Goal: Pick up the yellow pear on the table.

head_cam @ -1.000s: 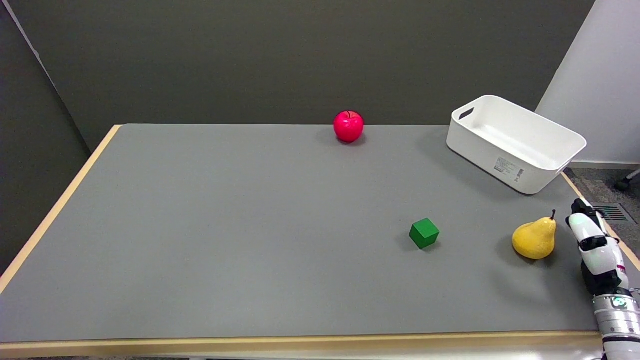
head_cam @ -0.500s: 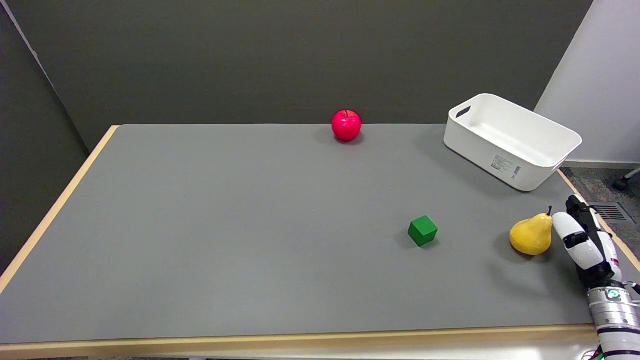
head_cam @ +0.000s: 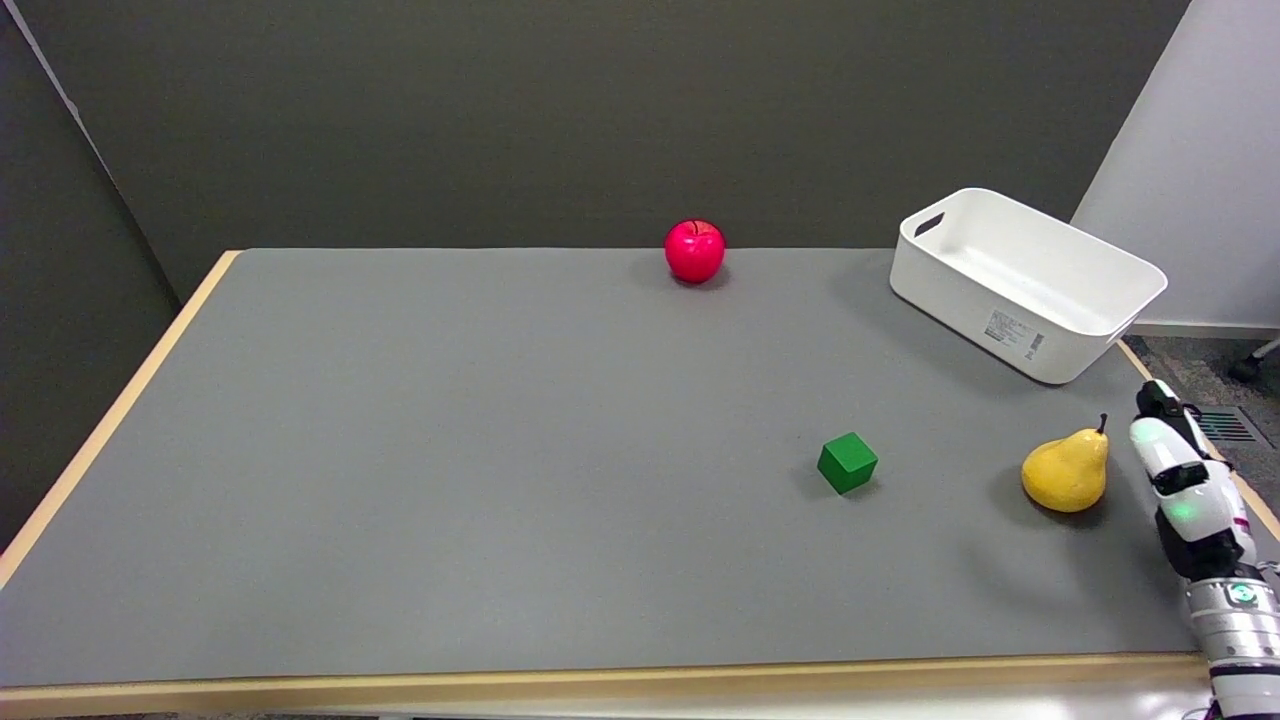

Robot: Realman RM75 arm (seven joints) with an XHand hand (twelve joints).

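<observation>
Reaching left, the hand point(head_cam: 1180, 480), empty beside the pear point(head_cam: 1066, 472) with its spread unclear, should be wrapped round the wide base before lifting.

No readable text

A small printed label point(head_cam: 1016, 333) is sitting on the near side wall of the white bin point(head_cam: 1030, 283), its print showing too small to read.
</observation>
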